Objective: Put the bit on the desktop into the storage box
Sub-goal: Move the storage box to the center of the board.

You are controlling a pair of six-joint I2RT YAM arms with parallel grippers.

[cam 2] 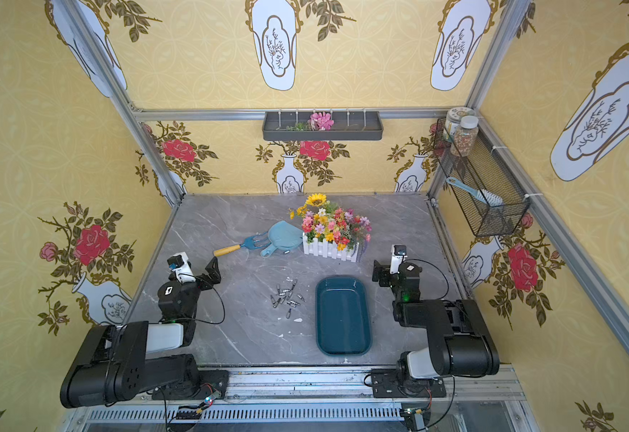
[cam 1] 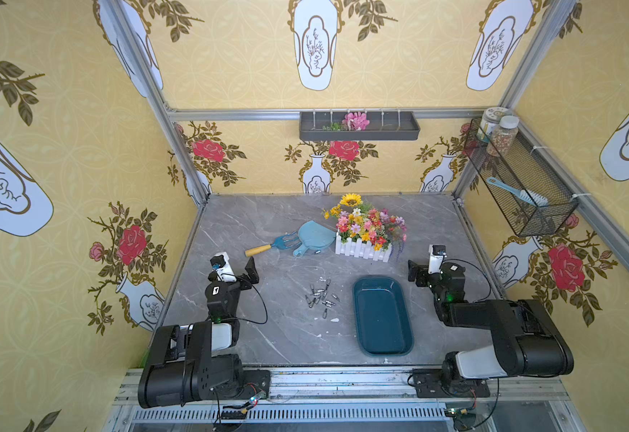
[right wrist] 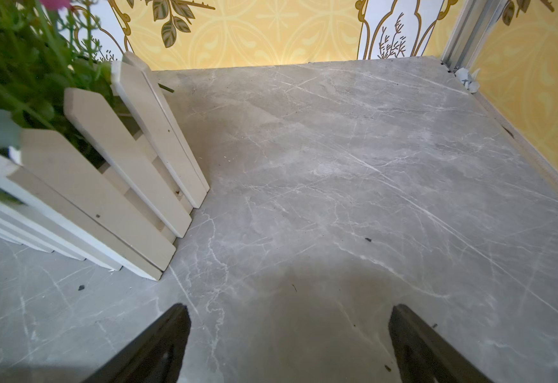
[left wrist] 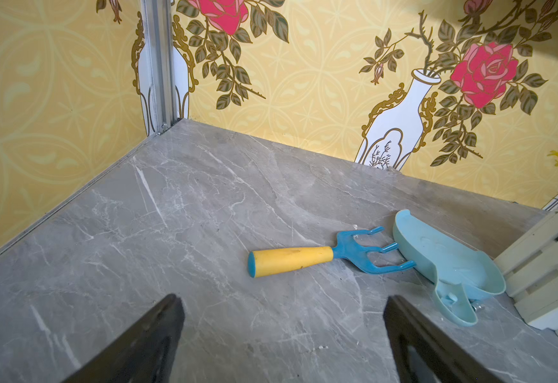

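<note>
Currently, the bits (cam 1: pixel 322 295) are scattered on the counter (cam 1: pixel 268 232) just beside the storage box (cam 1: pixel 380 321). The left claw (left wrist: pixel 281 295) and right claw (right wrist: pixel 290 305) are held apart, empty. Each bit is judged light, rigid and slippery; a pinch across the shank is advised.

light: bright, even | shadows: soft | edges: wide-angle bending | wrist foreground: blurred
</note>
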